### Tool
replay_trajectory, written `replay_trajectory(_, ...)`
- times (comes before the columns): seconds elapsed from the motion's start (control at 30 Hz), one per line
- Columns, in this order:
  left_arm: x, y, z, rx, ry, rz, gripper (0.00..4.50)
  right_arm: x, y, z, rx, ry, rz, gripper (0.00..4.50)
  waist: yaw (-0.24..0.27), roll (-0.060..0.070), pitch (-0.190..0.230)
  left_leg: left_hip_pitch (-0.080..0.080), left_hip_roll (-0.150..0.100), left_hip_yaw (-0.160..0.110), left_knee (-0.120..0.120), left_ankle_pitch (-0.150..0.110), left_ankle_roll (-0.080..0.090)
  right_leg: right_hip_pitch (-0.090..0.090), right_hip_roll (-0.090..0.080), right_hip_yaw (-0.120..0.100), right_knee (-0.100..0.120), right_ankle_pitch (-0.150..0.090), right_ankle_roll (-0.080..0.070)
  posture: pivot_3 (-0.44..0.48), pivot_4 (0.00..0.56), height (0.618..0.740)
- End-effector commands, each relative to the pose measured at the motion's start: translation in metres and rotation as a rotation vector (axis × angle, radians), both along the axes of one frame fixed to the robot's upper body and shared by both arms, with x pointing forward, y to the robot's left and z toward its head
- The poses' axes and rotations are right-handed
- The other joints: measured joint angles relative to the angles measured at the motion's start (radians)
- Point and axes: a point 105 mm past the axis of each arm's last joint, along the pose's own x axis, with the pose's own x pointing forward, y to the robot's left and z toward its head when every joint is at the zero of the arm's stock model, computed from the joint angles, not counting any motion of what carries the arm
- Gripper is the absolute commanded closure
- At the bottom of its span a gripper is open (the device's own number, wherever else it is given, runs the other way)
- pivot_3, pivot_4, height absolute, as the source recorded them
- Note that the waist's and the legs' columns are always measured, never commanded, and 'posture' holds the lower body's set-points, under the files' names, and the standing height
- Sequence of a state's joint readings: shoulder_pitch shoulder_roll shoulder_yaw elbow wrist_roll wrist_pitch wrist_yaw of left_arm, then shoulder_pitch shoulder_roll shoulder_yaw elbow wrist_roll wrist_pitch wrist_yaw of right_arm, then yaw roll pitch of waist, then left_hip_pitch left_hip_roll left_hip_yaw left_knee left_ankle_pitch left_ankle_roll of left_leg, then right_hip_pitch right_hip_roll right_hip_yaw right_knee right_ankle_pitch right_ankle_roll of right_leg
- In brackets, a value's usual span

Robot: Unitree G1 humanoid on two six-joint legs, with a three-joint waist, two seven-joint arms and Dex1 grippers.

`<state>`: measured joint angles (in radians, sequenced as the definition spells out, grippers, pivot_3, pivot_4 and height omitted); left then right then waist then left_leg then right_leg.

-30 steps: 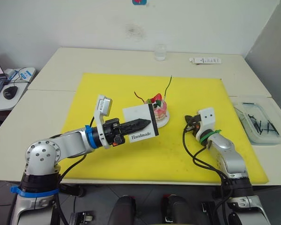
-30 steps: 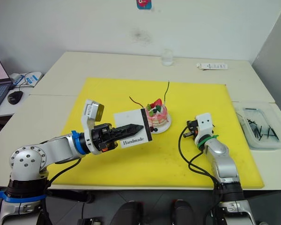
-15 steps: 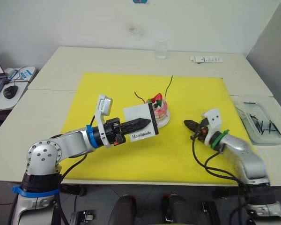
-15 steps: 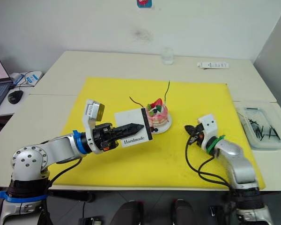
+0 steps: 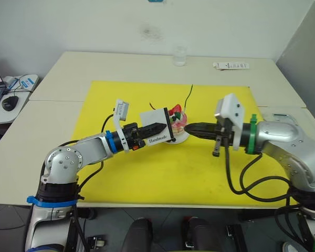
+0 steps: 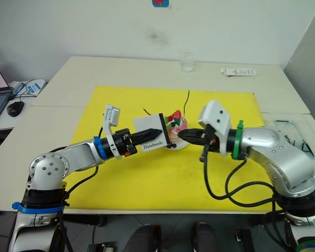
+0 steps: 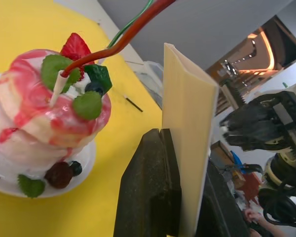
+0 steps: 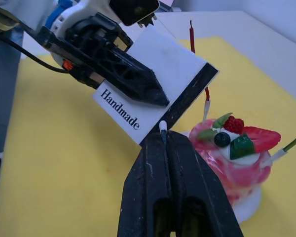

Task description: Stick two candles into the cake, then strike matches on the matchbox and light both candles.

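Note:
The cake (image 5: 179,124) stands on its white plate mid-mat, with the green candle (image 5: 189,94) and the red candle (image 5: 155,108) stuck in its top. My left gripper (image 5: 165,126) is shut on the white "Handmade" matchbox (image 5: 156,125), held upright just left of the cake. My right gripper (image 8: 164,136) is shut on a match (image 8: 163,126). The match's pale tip pokes out between the fingers and is still a little short of the matchbox's dark striking strip (image 8: 187,101). In the head views the right gripper (image 6: 185,135) reaches in from the right, low in front of the cake.
A yellow mat (image 5: 147,178) covers the table's middle. A clear tray (image 5: 291,134) with several dark sticks sits at the right edge. A glass (image 5: 179,56) and a white remote (image 5: 230,66) lie at the back. A laptop and a mouse (image 5: 10,102) are far left.
My right arm has swung up and left from the mat's right side to the front of the cake and matchbox. The left arm has carried the matchbox a little closer to the cake.

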<state>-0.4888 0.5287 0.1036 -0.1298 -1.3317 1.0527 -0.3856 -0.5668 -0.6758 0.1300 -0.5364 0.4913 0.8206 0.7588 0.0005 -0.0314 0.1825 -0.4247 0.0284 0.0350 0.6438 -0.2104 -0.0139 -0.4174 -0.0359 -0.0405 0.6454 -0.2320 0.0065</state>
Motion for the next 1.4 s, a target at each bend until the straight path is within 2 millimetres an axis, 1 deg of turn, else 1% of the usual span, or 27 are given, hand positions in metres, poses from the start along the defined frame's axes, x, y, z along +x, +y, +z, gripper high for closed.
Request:
replay_trajectory(0.03, -0.007, -0.004, 0.01, -0.02, -0.036, -0.049, 4.5, 0.006, -0.001, 0.003, -0.027, -0.075, -0.018, 4.44, 0.0, 0.0, 0.0, -0.002, 0.0, 0.0, 0.0, 0.0, 0.0, -0.002, 0.0, 0.0, 0.0, 0.0, 0.0, 0.0, 0.15, 0.74)
replay_trajectory(0.23, -0.012, -0.005, 0.011, -0.029, -0.033, -0.076, 4.5, 0.006, 0.007, 0.005, -0.03, -0.114, 0.012, 4.44, 0.0, 0.0, 0.0, -0.003, 0.001, -0.001, 0.001, 0.0, 0.0, -0.004, 0.001, -0.001, 0.002, 0.0, 0.001, 0.0, 0.15, 0.74)
replay_trajectory(0.67, -0.011, -0.005, 0.01, -0.036, -0.025, -0.069, 4.5, 0.01, 0.021, 0.007, -0.024, -0.159, 0.039, 4.44, -0.001, 0.0, 0.0, -0.003, 0.001, -0.001, 0.001, 0.0, 0.0, -0.003, 0.001, -0.001, 0.003, 0.001, 0.001, 0.0, 0.15, 0.74)
replay_trajectory(0.87, -0.011, -0.004, 0.01, -0.038, -0.026, -0.07, 4.5, 0.011, 0.023, 0.008, -0.039, -0.178, 0.042, 4.44, -0.001, 0.0, 0.0, -0.003, 0.001, -0.001, 0.001, 0.0, 0.0, -0.003, 0.001, -0.001, 0.003, 0.001, 0.001, 0.0, 0.15, 0.74)
replay_trajectory(1.07, -0.011, -0.005, 0.011, -0.043, -0.028, -0.075, 4.5, 0.011, 0.025, 0.002, -0.104, -0.22, 0.059, 4.44, -0.001, 0.0, 0.0, -0.003, 0.001, -0.001, 0.001, 0.0, 0.0, -0.003, 0.001, -0.001, 0.003, 0.001, 0.001, 0.0, 0.15, 0.74)
replay_trajectory(1.17, -0.01, -0.005, 0.012, -0.048, -0.029, -0.075, 4.5, 0.006, 0.026, -0.006, -0.178, -0.248, 0.113, 4.44, -0.001, 0.0, 0.0, -0.003, 0.001, -0.001, 0.001, 0.0, 0.0, -0.003, 0.001, -0.001, 0.003, 0.001, 0.001, 0.0, 0.15, 0.74)
replay_trajectory(1.23, -0.008, -0.004, 0.014, -0.065, -0.028, -0.068, 4.5, -0.017, 0.02, -0.031, -0.332, -0.19, 0.267, 4.44, 0.0, 0.0, 0.0, -0.003, 0.001, -0.001, 0.002, 0.0, 0.0, -0.003, 0.001, -0.001, 0.003, 0.001, 0.001, 0.0, 0.15, 0.74)
replay_trajectory(1.3, -0.006, -0.004, 0.016, -0.08, -0.028, -0.068, 4.5, -0.05, -0.007, -0.055, -0.5, -0.015, 0.413, 4.44, 0.009, -0.001, 0.0, -0.003, 0.0, -0.002, 0.002, 0.0, 0.0, -0.003, 0.001, -0.002, 0.002, 0.001, 0.001, 0.0, 0.15, 0.74)
replay_trajectory(1.33, -0.006, -0.005, 0.017, -0.087, -0.025, -0.071, 4.5, -0.06, -0.021, -0.059, -0.549, 0.051, 0.442, 4.44, 0.018, -0.001, 0.0, -0.003, 0.0, -0.003, 0.002, 0.0, 0.0, -0.002, 0.0, -0.003, 0.001, 0.001, 0.001, 0.0, 0.15, 0.74)
replay_trajectory(1.37, -0.007, -0.005, 0.016, -0.08, -0.026, -0.081, 4.5, -0.061, -0.033, -0.057, -0.573, 0.077, 0.43, 4.44, 0.019, -0.001, 0.0, -0.004, -0.001, -0.002, 0.002, 0.0, 0.0, -0.002, 0.0, -0.003, 0.0, 0.0, 0.001, 0.0, 0.15, 0.74)
replay_trajectory(1.4, -0.008, -0.006, 0.013, -0.07, -0.027, -0.091, 4.5, -0.052, -0.038, -0.05, -0.553, 0.058, 0.38, 4.44, 0.019, -0.001, 0.0, -0.004, -0.001, -0.002, 0.002, 0.0, 0.0, -0.002, 0.0, -0.002, 0.0, 0.0, 0.002, 0.0, 0.15, 0.74)
